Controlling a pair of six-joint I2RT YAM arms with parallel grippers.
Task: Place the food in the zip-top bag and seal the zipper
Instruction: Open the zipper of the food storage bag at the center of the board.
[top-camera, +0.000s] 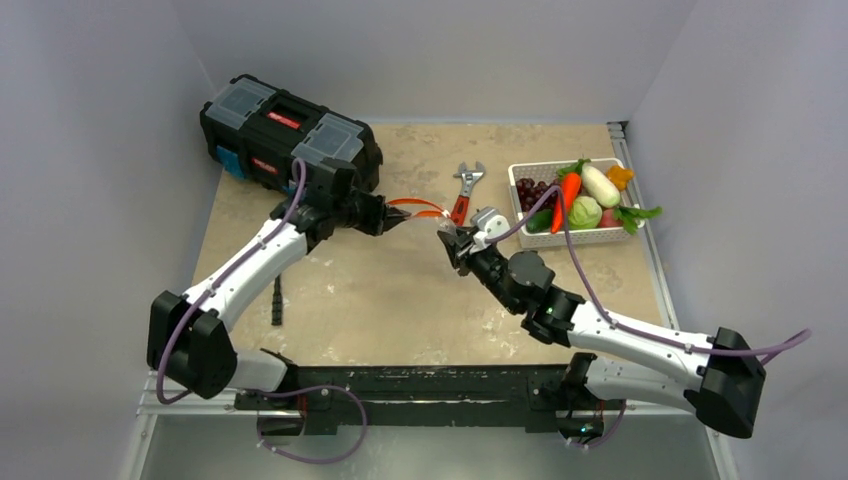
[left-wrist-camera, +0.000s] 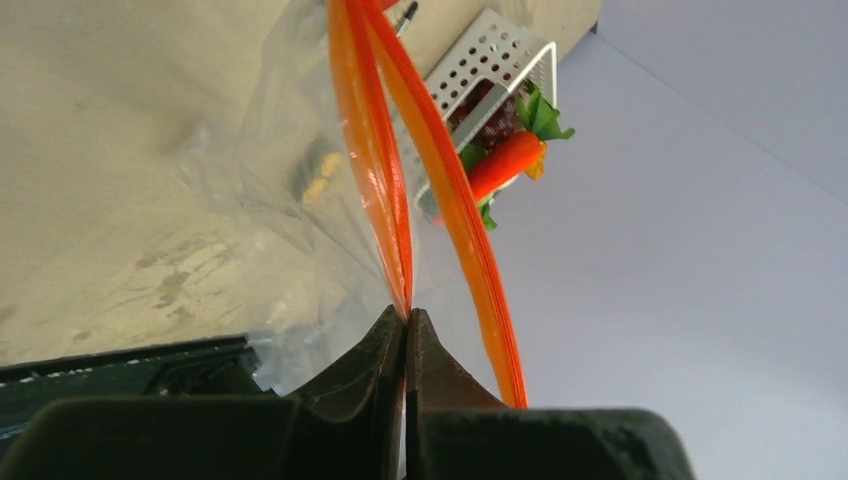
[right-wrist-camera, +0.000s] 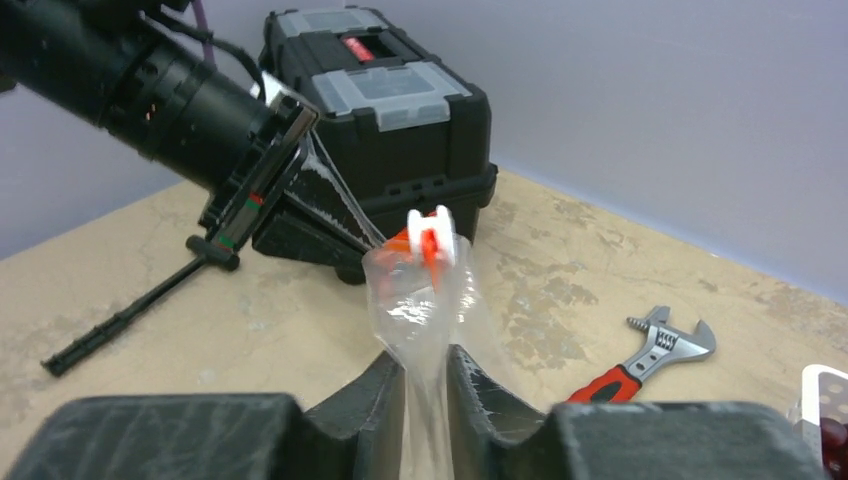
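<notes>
The clear zip-top bag (top-camera: 432, 222) hangs stretched above the table between my two grippers. Its red-orange zipper (top-camera: 415, 207) shows as two strips parted in the left wrist view (left-wrist-camera: 450, 200). My left gripper (top-camera: 388, 213) is shut on one strip (left-wrist-camera: 375, 150), its tips (left-wrist-camera: 407, 318) pressed together. My right gripper (top-camera: 455, 243) is starting to open on the bag's clear plastic (right-wrist-camera: 425, 300), below a white slider (right-wrist-camera: 432, 235). The food lies in the white basket (top-camera: 530, 238): carrot (top-camera: 568, 195), radish (top-camera: 601, 185), grapes (top-camera: 530, 190), cabbage (top-camera: 585, 212), greens (top-camera: 635, 215). No food shows in the bag.
A black toolbox (top-camera: 290, 135) stands at the back left, close behind my left gripper. A red-handled wrench (top-camera: 466, 190) lies between the bag and the basket. A thin black tool (top-camera: 277, 300) lies under my left arm. Walls close in on both sides.
</notes>
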